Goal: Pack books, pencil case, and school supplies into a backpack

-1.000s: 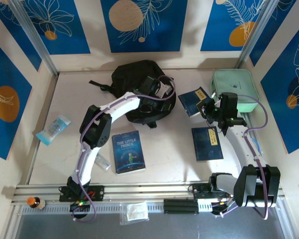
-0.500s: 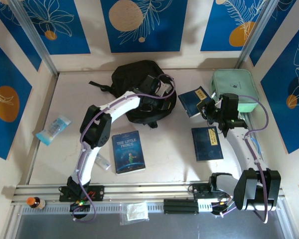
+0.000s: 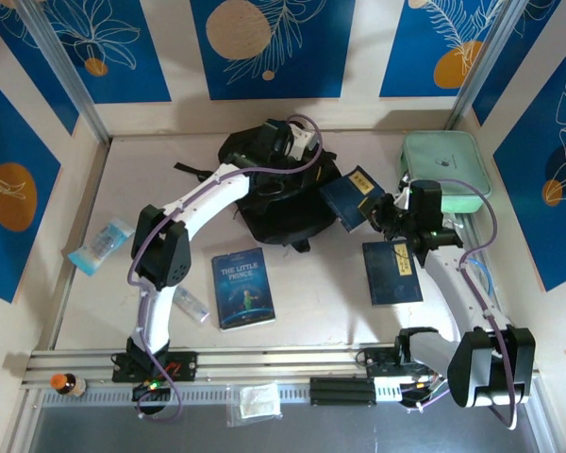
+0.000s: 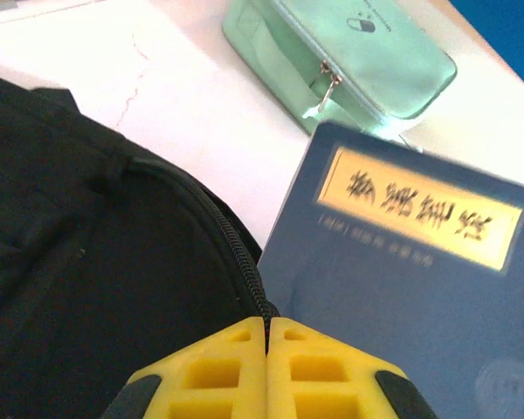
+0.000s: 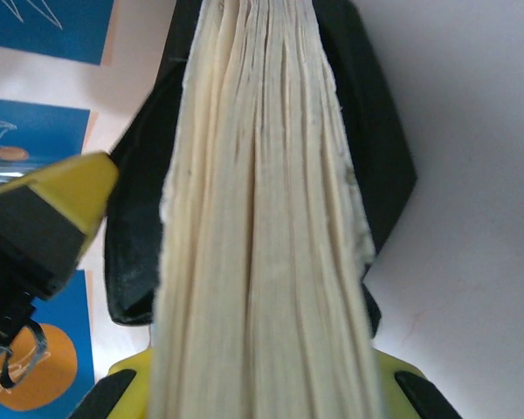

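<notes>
At the zip edge of the backpack [image 3: 281, 212] the left jaws are pinched together on the fabric. The right jaws clamp a yellow-labelled book [image 3: 345, 199] (page edges toward its wrist camera), held tilted just beside the backpack's right side. A mint-green case [image 3: 445, 170] lies further right on the worktop [image 3: 123, 189].

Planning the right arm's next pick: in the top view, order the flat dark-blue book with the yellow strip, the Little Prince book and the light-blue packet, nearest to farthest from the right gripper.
From right gripper:
1. Flat dark-blue book with yellow strip, right side, beside it.
2. Little Prince book, centre-left.
3. Light-blue see-through packet, far left.
</notes>
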Robot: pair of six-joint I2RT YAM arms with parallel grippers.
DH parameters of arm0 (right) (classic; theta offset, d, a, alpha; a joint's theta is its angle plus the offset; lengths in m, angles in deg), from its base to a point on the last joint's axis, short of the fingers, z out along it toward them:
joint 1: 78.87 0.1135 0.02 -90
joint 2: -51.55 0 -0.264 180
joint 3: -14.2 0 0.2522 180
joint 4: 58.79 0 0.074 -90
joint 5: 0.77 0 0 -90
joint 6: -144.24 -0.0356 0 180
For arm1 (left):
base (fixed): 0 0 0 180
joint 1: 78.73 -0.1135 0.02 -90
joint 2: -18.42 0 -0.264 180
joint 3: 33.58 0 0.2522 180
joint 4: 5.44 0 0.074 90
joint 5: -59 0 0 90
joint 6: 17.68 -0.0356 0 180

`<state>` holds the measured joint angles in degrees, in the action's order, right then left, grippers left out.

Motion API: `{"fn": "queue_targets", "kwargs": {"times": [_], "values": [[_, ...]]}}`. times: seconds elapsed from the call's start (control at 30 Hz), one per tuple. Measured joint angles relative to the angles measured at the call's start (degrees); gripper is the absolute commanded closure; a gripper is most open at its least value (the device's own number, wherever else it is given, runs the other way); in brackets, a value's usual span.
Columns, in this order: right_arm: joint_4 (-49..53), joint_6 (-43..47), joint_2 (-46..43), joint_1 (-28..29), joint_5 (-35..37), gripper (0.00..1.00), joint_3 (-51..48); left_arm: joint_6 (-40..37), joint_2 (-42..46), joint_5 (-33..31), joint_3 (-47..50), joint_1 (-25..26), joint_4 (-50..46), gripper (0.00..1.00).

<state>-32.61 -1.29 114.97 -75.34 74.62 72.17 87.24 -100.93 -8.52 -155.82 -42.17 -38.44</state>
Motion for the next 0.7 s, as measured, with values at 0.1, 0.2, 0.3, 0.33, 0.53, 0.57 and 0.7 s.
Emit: {"fn": "queue_targets", "kwargs": {"times": [0.1,0.2,0.3,0.33,0.53,0.57,0.7], "values": [[-0.3,-0.5,2.3,2.0,-0.3,1.00,0.0,0.7,0.0,0.3,0.0,0.0,0.6,1.00],[-2.3,-2.4,5.6,4.3,-1.3,1.00,0.0,1.2,0.0,0.5,0.0,0.0,1.2,1.00],[-6.0,-4.9,9.2,6.3,-3.1,1.00,0.0,1.1,0.0,0.9,0.0,0.0,1.2,0.95],[-7.2,-5.8,10.3,6.7,-3.7,1.00,0.0,1.0,0.0,1.1,0.1,0.0,1.2,0.89],[-12.4,-12.1,15.9,7.1,-6.0,1.00,0.0,-6.4,1.6,0.6,2.0,0.0,-3.5,0.46],[-12.8,-13.0,16.2,6.9,-6.4,1.00,0.0,-8.5,2.6,-0.1,3.1,0.0,-5.2,0.42],[-14.4,-15.9,16.4,5.9,-8.0,1.00,0.0,-17.2,8.5,-2.7,9.1,0.0,-10.8,0.31]]}}
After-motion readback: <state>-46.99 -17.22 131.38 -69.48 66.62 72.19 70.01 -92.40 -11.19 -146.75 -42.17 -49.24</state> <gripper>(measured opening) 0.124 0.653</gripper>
